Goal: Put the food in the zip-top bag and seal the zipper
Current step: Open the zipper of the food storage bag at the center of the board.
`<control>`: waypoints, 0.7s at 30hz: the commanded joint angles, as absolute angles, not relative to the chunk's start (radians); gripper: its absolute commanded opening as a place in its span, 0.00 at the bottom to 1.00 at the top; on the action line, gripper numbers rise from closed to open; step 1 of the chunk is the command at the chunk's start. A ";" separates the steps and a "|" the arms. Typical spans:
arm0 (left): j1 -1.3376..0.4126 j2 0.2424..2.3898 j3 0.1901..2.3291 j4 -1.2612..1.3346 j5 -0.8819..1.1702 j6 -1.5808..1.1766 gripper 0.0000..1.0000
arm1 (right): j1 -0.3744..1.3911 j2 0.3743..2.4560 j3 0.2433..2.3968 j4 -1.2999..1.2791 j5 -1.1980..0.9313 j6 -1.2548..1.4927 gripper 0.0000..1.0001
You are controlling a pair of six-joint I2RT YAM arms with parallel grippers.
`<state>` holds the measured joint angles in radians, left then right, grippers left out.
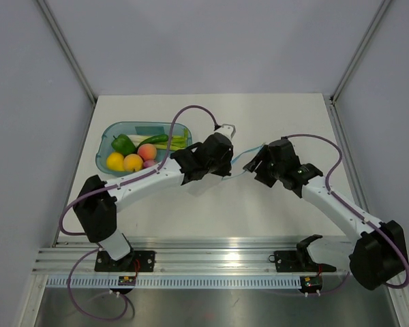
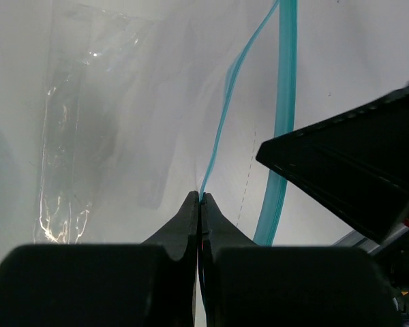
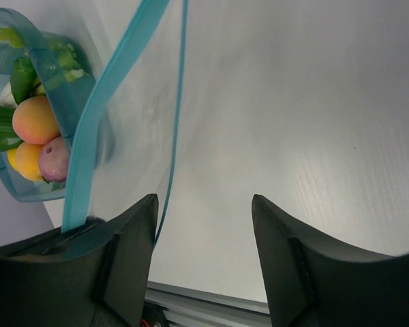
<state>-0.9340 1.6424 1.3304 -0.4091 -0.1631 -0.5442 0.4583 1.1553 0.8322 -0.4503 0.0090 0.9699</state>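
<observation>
clear zip-top bag [image 2: 75,136] mouth needs spreading: left gripper [image 2: 200,199] is clenched on one zipper [image 2: 284,102] lip; right gripper [image 3: 203,204], released, should pinch the opposite lip before food [image 3: 34,119] loading.

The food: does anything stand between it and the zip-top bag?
Yes: the left gripper, shut on the zipper, sits between the food in its tray and the zip-top bag.

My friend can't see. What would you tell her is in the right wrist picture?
The right gripper is open over a white table, with the blue zipper of the clear bag running down to one finger. At the left, a teal tray holds toy fruit.
</observation>
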 commanded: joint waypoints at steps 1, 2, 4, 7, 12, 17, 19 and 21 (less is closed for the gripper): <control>-0.927 1.577 1.324 -0.351 -0.152 -0.552 0.00 | 0.466 1.207 0.812 -0.325 0.005 0.993 0.63; -0.927 1.575 1.318 -0.351 -0.153 -0.549 0.00 | 0.465 1.219 0.807 -0.292 0.005 0.977 0.59; -0.920 1.571 1.318 -0.362 -0.160 -0.549 0.00 | 0.465 1.247 0.830 -0.311 0.049 0.956 0.34; -0.902 1.546 1.309 -0.364 -0.155 -0.545 0.00 | 0.465 1.235 0.906 -0.428 0.121 0.893 0.00; -0.859 1.537 1.342 -0.348 -0.098 -0.552 0.00 | 0.465 1.201 1.124 -0.572 0.268 0.695 0.00; -0.859 1.572 1.427 -0.322 -0.032 -0.603 0.00 | 0.465 1.285 1.440 -0.860 0.383 0.484 0.00; -0.857 1.582 1.416 -0.269 -0.006 -0.655 0.00 | 0.465 1.334 1.575 -0.923 0.400 0.436 0.00; -0.856 1.589 1.378 -0.227 0.044 -0.707 0.00 | 0.466 1.388 1.676 -1.014 0.382 0.388 0.00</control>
